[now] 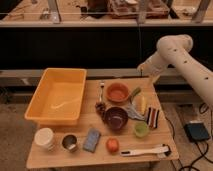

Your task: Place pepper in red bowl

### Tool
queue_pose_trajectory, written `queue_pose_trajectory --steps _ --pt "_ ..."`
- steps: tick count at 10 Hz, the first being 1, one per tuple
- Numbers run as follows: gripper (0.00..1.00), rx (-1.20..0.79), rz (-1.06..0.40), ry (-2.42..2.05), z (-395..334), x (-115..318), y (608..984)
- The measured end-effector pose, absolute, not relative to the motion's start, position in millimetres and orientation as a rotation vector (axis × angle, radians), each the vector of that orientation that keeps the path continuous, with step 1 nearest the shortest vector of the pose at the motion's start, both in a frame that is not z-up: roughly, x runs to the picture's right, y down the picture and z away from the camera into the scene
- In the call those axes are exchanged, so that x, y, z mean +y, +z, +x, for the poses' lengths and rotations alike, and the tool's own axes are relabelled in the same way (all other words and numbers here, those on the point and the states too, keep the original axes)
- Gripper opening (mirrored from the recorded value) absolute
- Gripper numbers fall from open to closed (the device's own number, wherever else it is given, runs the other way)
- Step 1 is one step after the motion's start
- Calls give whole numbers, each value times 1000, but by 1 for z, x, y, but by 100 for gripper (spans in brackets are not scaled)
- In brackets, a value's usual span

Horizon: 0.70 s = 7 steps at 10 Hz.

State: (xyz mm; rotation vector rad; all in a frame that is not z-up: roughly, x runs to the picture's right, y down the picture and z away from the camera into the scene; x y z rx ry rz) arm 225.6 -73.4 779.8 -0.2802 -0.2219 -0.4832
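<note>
Green pepper [135, 92] lies on the wooden tabletop [150, 141], just beside the red bowl [118, 93], at its rim on the arm's side and outside it. My claw [149, 75] hangs by the tabletop's far corner, behind the pepper and apart from it, released and grasping nothing. I see a maroon bowl [116, 119] in front of the red one.

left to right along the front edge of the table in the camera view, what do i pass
white cup → metal cup → flat blue item → small red-orange fruit → long white tool. The gripper hangs by the table's far right corner, behind the pepper.
</note>
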Motion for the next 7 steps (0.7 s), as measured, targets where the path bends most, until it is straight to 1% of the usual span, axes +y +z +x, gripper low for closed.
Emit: queue_pose_trajectory --steps 2,4,5,7 --pt "65 -170 -276 -508 229 -55 805" --pt "65 -114 -267 -537 236 -30 844" --pt "65 -88 -273 -558 239 -23 863" --pt "65 -37 -286 -598 240 -26 899"
